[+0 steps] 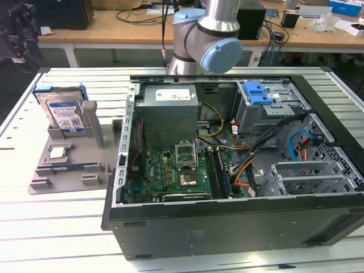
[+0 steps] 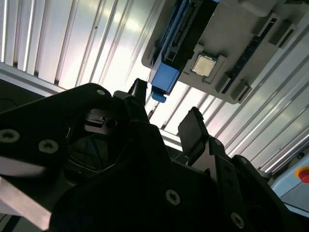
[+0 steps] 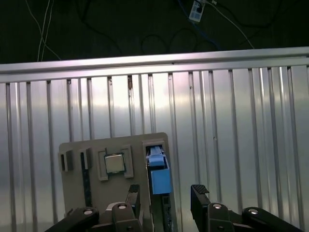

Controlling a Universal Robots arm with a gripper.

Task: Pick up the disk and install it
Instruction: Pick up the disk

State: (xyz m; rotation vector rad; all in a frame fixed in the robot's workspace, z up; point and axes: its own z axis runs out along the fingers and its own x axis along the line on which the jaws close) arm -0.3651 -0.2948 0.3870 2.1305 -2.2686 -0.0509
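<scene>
While its black fingers [image 3: 198, 192] stand spread with nothing between them, the claw [image 3: 165, 195] hangs over the disk [image 3: 159, 176]. The disk's blue bracket lies in line with the gap, apart from both fingertips. The disk stands on edge in a grey tray [image 3: 77, 150]. Off to one side of the claw, a chip [image 3: 114, 163] sits in the same tray on the ribbed bench [image 3: 231, 135].

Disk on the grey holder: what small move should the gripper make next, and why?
Probably ease the open, empty gripper closer to the silver hard drive in its blue plastic bracket. It stands on edge in the grey plastic holder, untouched, with its blue end roughly in line with the gap between the gripper's fingers.
</scene>
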